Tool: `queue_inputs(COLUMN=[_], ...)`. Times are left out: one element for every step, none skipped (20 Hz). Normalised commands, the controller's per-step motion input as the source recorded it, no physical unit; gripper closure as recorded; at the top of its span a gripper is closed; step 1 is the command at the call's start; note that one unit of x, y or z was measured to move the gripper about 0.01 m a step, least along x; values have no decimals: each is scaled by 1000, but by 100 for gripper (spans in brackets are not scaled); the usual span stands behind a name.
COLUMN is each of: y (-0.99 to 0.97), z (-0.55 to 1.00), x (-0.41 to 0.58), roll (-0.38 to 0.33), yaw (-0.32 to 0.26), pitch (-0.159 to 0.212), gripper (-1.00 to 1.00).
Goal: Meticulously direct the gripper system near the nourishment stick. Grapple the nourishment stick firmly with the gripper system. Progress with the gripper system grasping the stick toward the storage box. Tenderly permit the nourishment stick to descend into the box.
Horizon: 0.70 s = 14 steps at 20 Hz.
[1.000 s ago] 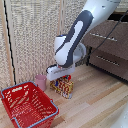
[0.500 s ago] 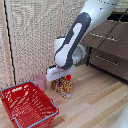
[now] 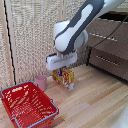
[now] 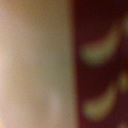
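In the exterior view my gripper, a white block on the white-and-grey arm, is shut on the top of the yellow-orange snack carton. The carton hangs upright just above the wooden floor. The red mesh basket with a grey-blue rim stands on the floor toward the exterior view's left, lower in the picture than the carton and apart from it. The wrist view is a blurred close-up. It shows the carton's dark red print with pale yellow shapes beside a beige blur.
A pink cup stands on the floor between the carton and the basket. Brown wooden drawers are at the exterior view's right. A beige woven wall panel runs behind.
The gripper and the carton have risen a little off the floor together. The basket and the cup have not moved.
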Motion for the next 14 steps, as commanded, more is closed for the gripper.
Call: queue_inputs(y=[220, 291, 363, 403, 437, 463, 489, 500, 500, 500, 497, 511, 546, 580], z=[1000, 1000, 1000, 1000, 991, 926, 851, 823, 800, 783, 737, 677, 606, 534], x=[46, 0, 0, 0, -74, -111, -151, -160, -149, -154, -126, -111, -91, -86], roll=[0, 0, 0, 7, 31, 51, 79, 87, 91, 96, 101, 93, 67, 50], yaw=[-90, -83, -80, -81, -85, -86, -96, -100, -99, -93, -93, -89, -89, -81], pitch=[6, 0, 0, 0, 0, -2, -29, -40, -28, -20, -3, 0, 0, 0], gripper=[100, 100, 100, 100, 100, 100, 100, 100, 100, 100, 100, 100, 100, 100])
